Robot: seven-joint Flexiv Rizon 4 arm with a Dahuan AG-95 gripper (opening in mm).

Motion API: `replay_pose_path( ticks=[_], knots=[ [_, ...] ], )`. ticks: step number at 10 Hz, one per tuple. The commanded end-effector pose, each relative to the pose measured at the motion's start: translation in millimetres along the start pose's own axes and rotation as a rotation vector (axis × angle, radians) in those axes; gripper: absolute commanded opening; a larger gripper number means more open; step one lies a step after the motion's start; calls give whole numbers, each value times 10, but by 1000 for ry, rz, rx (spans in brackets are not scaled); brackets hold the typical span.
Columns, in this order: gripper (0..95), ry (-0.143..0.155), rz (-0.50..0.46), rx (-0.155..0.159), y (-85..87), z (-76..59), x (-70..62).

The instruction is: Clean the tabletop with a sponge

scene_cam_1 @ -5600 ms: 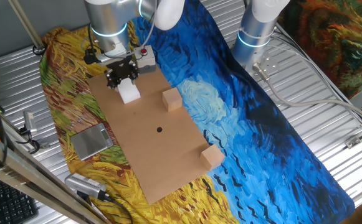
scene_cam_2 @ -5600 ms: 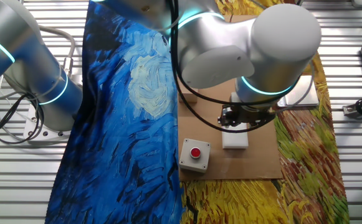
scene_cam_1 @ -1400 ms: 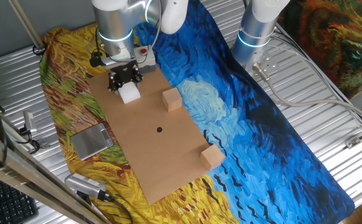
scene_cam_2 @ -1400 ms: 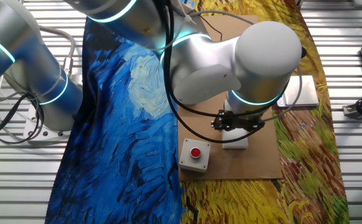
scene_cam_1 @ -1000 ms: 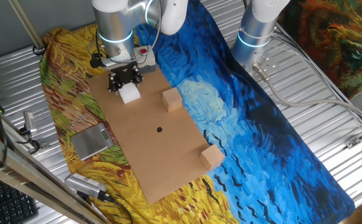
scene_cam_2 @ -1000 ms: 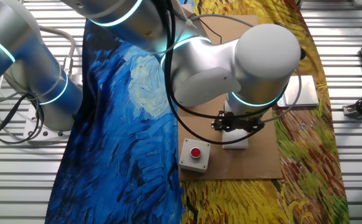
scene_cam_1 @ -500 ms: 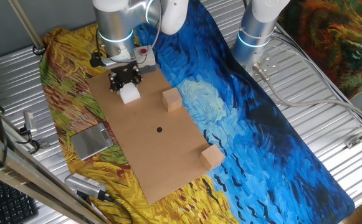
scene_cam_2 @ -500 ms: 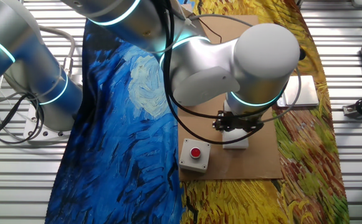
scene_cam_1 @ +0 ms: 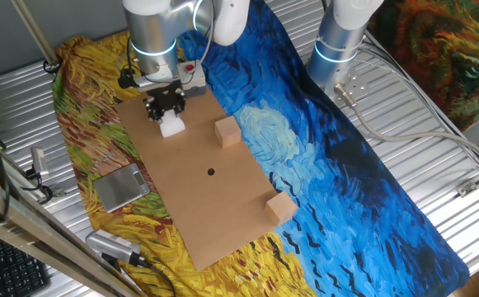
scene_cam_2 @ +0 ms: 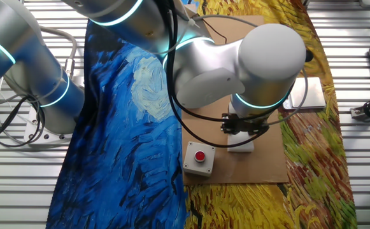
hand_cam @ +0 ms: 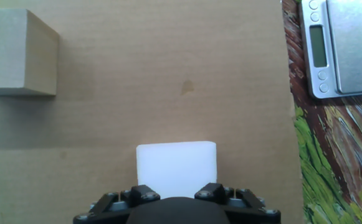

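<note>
The tabletop looks like matt tan cardboard, faintly fibrous, with a small darker blotch. The sponge is white foam — smooth and dull, without shine. The wooden cube shows pale, unvarnished wood. The cloth underneath carries a painted-looking blue and yellow print, soft and wrinkled. The scale has a brushed grey metal plate — slightly reflective. The arm's shell is glossy silver-grey.

Ribbed metal table; blue-yellow painted cloth draped across; keyboard at corner.
</note>
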State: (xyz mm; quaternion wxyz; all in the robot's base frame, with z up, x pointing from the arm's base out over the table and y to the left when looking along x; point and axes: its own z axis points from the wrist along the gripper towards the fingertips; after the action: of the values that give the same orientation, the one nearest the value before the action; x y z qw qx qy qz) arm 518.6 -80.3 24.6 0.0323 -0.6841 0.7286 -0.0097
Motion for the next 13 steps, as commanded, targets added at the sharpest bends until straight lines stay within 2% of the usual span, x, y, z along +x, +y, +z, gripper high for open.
replay_pose_path(
  ticks=[1,6,8,13],
  knots=[
    [0,0,3,-1,-2,-3,-1],
    [0,1,21,1,-7,-10,-2],
    [0,2,57,-1,-24,-38,-3],
    [0,9,165,-6,-201,-128,-31]
  ],
)
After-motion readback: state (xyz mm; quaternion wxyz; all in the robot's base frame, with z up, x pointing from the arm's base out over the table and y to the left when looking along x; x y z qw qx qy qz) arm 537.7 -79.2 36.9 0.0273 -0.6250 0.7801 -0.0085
